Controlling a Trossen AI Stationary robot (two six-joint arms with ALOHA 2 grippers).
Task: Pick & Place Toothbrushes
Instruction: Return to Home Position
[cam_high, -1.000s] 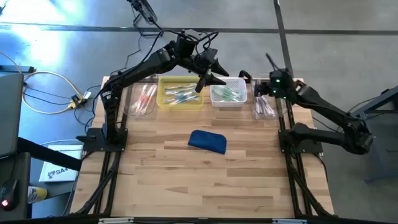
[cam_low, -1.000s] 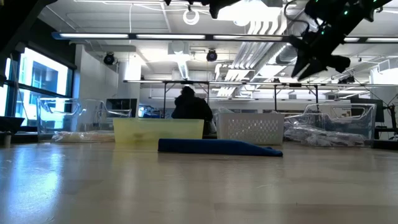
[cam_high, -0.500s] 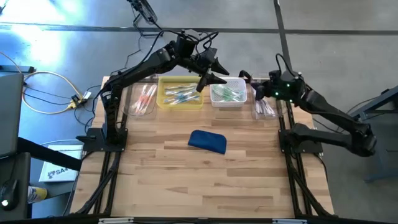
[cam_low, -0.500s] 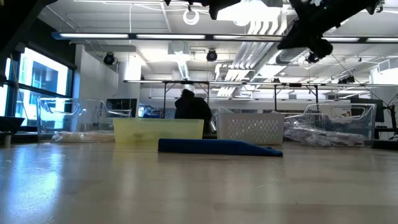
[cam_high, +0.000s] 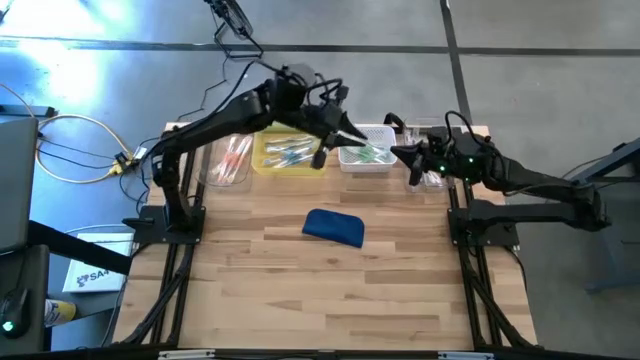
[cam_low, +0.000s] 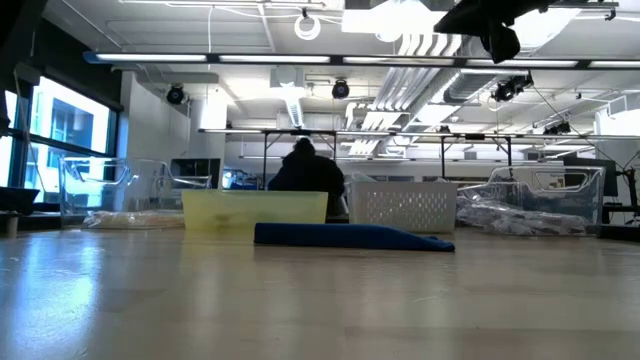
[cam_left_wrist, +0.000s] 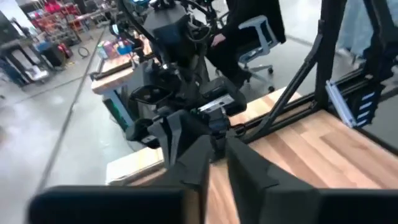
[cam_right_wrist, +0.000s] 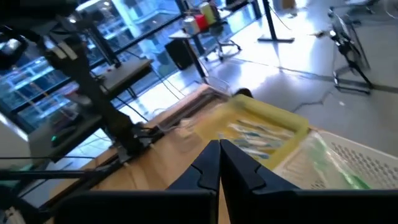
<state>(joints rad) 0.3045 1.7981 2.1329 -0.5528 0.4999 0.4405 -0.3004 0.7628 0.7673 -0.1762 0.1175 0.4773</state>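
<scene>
Homing step: both arms raised over the sorted bins
Right gripper (cam_high: 408, 157) closed, empty, near the right transparent bin (cam_high: 436, 181); left gripper (cam_high: 347, 140) closing over the white basket (cam_high: 386, 166); toothbrushes (cam_high: 290, 153) lie binned; best retract high, clear of rims and each other

A dark blue pouch (cam_high: 333, 227) lies flat near the middle of the wooden table (cam_high: 300, 300). Left of the table, a pale cable (cam_high: 70, 119) loops over the grey floor. Beyond the table's far edge, a person in dark clothes (cam_low: 306, 178) shows in the room.
</scene>
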